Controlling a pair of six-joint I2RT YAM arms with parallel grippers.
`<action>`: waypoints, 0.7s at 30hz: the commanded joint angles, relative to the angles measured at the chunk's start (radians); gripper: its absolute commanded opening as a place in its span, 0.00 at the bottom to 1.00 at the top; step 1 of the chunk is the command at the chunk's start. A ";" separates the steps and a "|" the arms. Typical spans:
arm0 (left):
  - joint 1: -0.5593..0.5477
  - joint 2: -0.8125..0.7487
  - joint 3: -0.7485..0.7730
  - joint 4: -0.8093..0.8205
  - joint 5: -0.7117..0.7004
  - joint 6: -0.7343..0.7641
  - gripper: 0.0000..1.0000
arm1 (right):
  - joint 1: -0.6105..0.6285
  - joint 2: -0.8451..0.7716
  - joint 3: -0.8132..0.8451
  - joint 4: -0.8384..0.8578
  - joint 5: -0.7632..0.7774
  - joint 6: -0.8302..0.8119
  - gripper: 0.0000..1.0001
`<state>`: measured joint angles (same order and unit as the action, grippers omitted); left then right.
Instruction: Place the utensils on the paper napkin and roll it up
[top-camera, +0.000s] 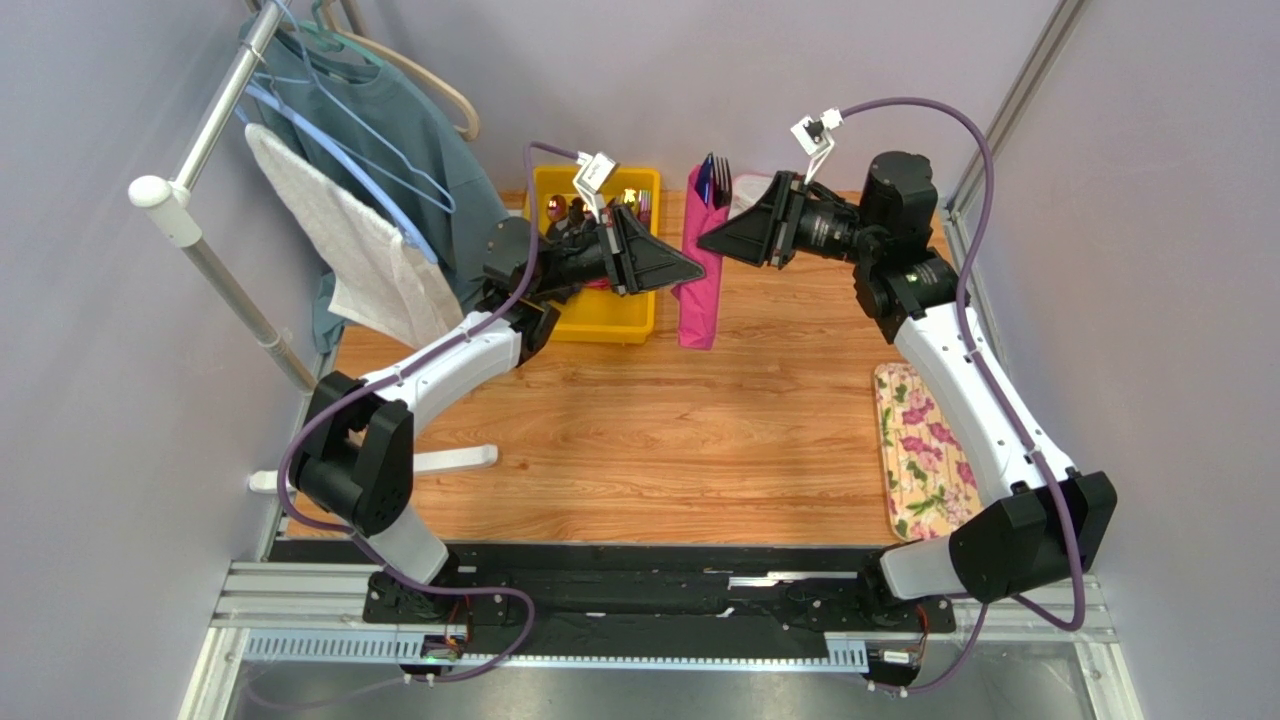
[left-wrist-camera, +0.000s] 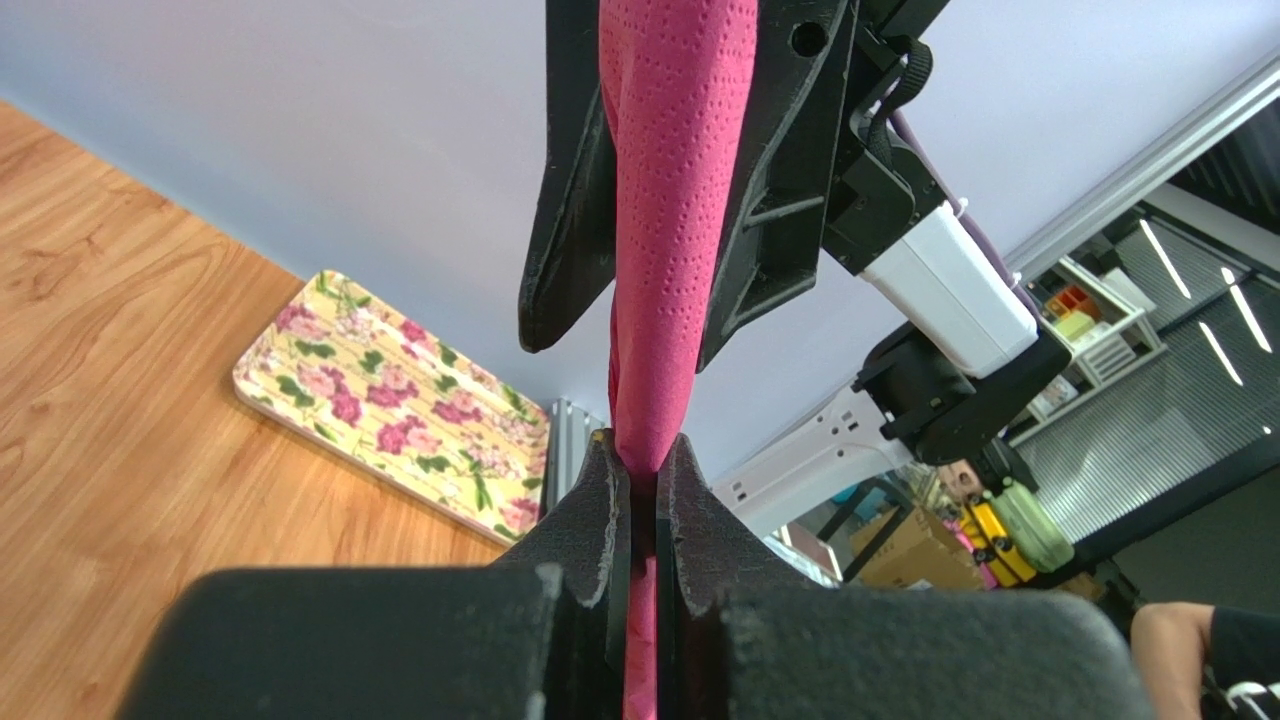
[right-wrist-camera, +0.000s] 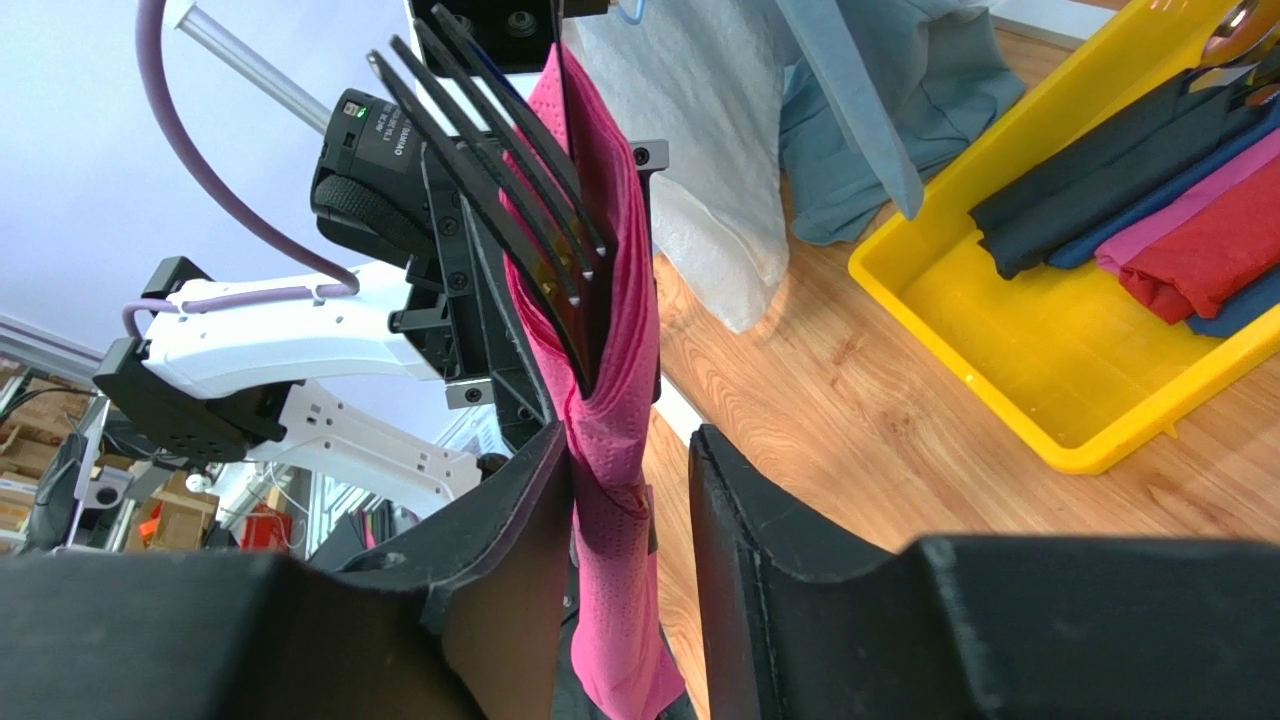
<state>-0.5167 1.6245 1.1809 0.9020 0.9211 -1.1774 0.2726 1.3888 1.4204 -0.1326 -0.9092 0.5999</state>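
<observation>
**A:** Napkin (top-camera: 699, 285), where is it?

**B:** Up at twelve o'clock, fork (right-wrist-camera: 511, 195) inside. My left gripper (left-wrist-camera: 639, 453) pinches it tight. My right gripper (right-wrist-camera: 631, 446) is loose around it, maybe touching.

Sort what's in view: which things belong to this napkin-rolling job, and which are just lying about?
Job: pink paper napkin, dark fork wrapped in it, left fingers, right fingers.
Lying about: yellow bin, sleeved cutlery, floral tray, teal shirt, white towel.

Utensils (top-camera: 714, 177) in napkin (top-camera: 699, 293), left of tray (top-camera: 604, 321)
</observation>
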 joint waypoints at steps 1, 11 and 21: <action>-0.005 -0.022 0.036 0.068 -0.002 -0.005 0.00 | 0.007 0.000 0.022 0.051 -0.033 0.023 0.37; -0.005 -0.009 0.045 0.071 -0.010 -0.013 0.00 | 0.031 -0.014 -0.001 0.004 -0.034 -0.006 0.26; -0.005 -0.017 0.034 0.023 -0.025 0.002 0.03 | 0.031 0.003 0.061 -0.010 0.006 -0.022 0.00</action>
<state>-0.5171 1.6253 1.1812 0.8970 0.9226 -1.1893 0.2993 1.3903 1.4208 -0.1375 -0.9253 0.5869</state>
